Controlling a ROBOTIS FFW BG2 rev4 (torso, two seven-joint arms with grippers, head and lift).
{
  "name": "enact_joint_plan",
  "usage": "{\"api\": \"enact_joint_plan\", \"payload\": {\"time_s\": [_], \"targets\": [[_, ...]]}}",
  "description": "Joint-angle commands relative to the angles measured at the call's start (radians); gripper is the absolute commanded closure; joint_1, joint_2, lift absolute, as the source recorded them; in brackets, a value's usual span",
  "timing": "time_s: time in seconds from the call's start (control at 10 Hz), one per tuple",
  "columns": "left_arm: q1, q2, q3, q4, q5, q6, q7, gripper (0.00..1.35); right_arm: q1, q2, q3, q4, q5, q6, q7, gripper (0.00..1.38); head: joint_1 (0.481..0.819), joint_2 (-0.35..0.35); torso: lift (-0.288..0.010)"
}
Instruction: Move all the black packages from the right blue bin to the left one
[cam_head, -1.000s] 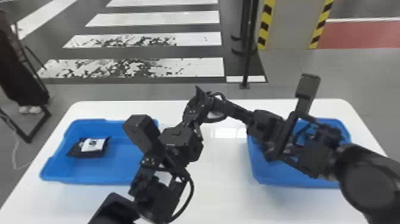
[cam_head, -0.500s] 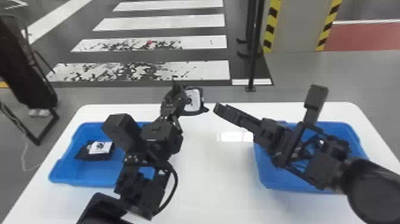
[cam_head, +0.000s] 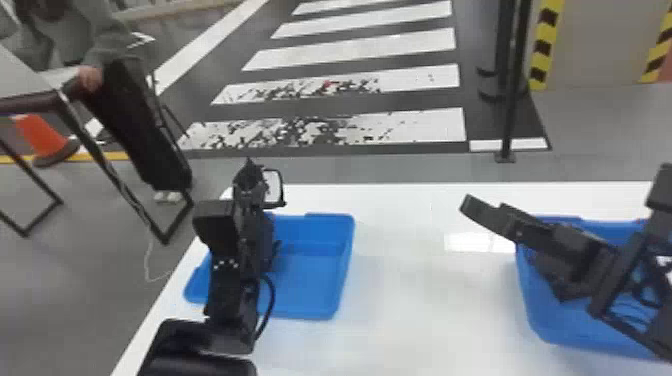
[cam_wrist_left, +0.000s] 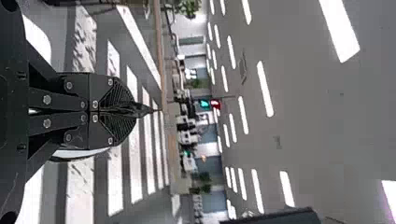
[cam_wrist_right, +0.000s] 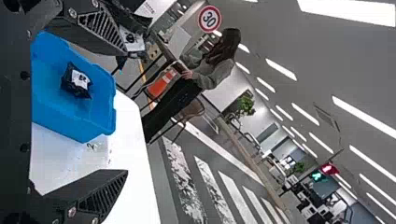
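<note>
One black package (cam_head: 273, 188) hangs pinched in my left tool (cam_head: 251, 175), near the left bin's (cam_head: 312, 280) far side; a second package (cam_wrist_right: 77, 82) lies inside. My right tool (cam_head: 515, 250) gapes open by the right bin (cam_head: 555, 325).

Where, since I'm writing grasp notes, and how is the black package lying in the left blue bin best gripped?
Probably across its middle, from above: the black package lies flat, white label up, on the floor of the blue bin, whose raised walls would hinder a side approach.
</note>
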Motion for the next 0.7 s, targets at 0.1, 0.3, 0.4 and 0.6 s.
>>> {"api": "enact_joint_plan", "payload": {"time_s": [0.1, 0.3, 0.4, 0.6], "targets": [[0.028, -0.015, 0.049, 0.055, -0.034, 0.024, 0.006, 1.11, 0.019, 0.003, -0.059, -0.008, 0.064, 0.04, -0.002, 0.1, 0.68, 0.35, -0.132], [0.059, -0.023, 0.023, 0.06, 0.123, -0.076, 0.006, 0.15, 0.024, 0.011, -0.14, -0.069, 0.297, 0.116, -0.023, 0.09, 0.695, 0.344, -0.132], [0.072, -0.024, -0.007, 0.057, 0.177, -0.15, 0.006, 0.04, 0.036, 0.015, -0.194, -0.13, 0.441, 0.197, -0.046, 0.09, 0.695, 0.31, -0.132], [0.079, -0.02, -0.069, 0.057, 0.247, -0.238, 0.005, 0.08, 0.06, 0.026, -0.268, -0.165, 0.56, 0.317, -0.097, 0.09, 0.695, 0.196, -0.132]]}}
